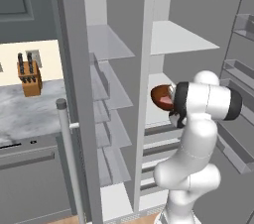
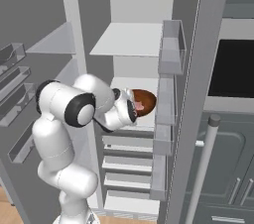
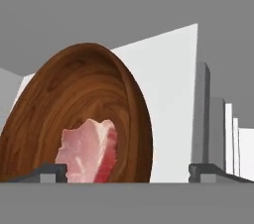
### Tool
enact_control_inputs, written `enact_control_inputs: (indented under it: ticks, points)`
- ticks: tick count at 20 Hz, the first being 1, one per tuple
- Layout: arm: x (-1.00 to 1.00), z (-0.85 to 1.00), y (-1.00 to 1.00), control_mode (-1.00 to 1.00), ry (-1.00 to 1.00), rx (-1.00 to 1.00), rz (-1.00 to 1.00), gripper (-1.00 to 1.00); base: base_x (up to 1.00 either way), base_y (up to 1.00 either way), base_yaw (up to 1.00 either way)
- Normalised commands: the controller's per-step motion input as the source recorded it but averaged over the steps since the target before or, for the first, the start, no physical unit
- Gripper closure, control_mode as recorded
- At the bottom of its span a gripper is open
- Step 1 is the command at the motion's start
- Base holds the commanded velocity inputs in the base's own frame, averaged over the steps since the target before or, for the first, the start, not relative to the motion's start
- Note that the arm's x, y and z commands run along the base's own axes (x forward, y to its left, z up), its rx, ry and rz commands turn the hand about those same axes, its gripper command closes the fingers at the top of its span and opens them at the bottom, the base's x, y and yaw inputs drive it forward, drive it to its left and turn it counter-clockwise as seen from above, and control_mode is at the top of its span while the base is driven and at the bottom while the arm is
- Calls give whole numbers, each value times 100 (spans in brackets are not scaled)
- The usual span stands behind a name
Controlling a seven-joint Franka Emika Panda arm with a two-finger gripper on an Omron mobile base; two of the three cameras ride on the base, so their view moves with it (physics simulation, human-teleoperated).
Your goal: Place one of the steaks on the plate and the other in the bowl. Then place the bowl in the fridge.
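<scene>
While gripper [image 3: 128, 172] wide open, bowl [image 3: 79, 114] w/ steak [image 3: 89, 151] between fingertips

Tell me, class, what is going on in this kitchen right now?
The robot arm is reaching into the open fridge. At its gripper is the wooden bowl with a steak in it, level with a middle shelf. The fingers stand wide apart, one on each side of the bowl's near rim, so the bowl looks released rather than gripped. A knife block stands on the counter beside the fridge.

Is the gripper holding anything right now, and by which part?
Nothing: the gripper is open, and the bowl with the steak sits just ahead.
</scene>
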Motion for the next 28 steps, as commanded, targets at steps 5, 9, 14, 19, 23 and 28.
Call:
enact_control_inputs:
  ticks: [5,9,14,19,23,28]
  points:
    - [-23,58,0,-100,1,10,0,-100,0,0,0]
    - [-34,90,-17,-100,13,17,0,-100,0,0,0]
    - [-21,100,-3,-100,28,12,0,-100,0,0,0]
    - [-12,100,-27,-100,21,25,1,-100,0,0,0]
    - [-62,100,-10,-100,0,17,4,-100,0,0,0]
    - [-96,83,4,-100,-6,0,-2,-100,0,0,0]
